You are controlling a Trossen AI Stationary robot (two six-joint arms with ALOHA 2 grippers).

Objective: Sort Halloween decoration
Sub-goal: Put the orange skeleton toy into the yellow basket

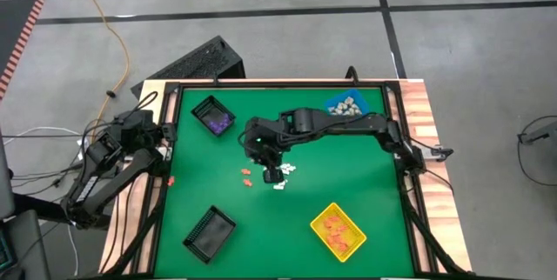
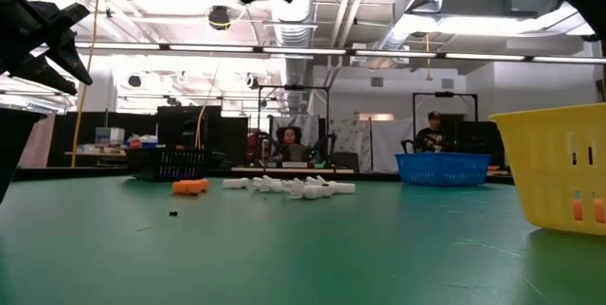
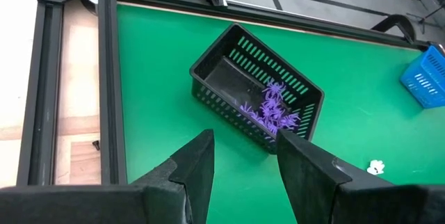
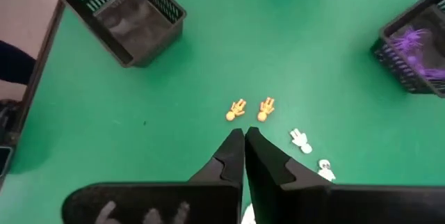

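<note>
1. High view shows the green table [image 1: 348, 176] with four bins: a blue bin [image 1: 346, 104] at 1 o'clock holding pale pieces, a yellow bin [image 1: 338, 231] at 5 o'clock holding orange pieces, a black bin [image 1: 213, 115] at 11 o'clock holding purple pieces, and a second black bin [image 1: 210, 232] at 7 o'clock, which looks empty.
2. The right arm reaches to table centre; the right gripper [image 4: 245, 151] hangs over the loose pieces, its fingers pressed nearly together, and I cannot see anything between them.
3. The left gripper [image 3: 243, 165] waits off the table's 9 o'clock edge, fingers partly open, empty.
4. Most of the Halloween decoration [image 1: 280, 174] still unsorted lies near centre: a few white pieces [image 4: 301, 139] and two orange figures [image 4: 251, 109] just beside them.
5. These pieces look light, stiff and plastic, likely to skid on the smooth mat; pinching one across its narrow middle seems safest.
</note>
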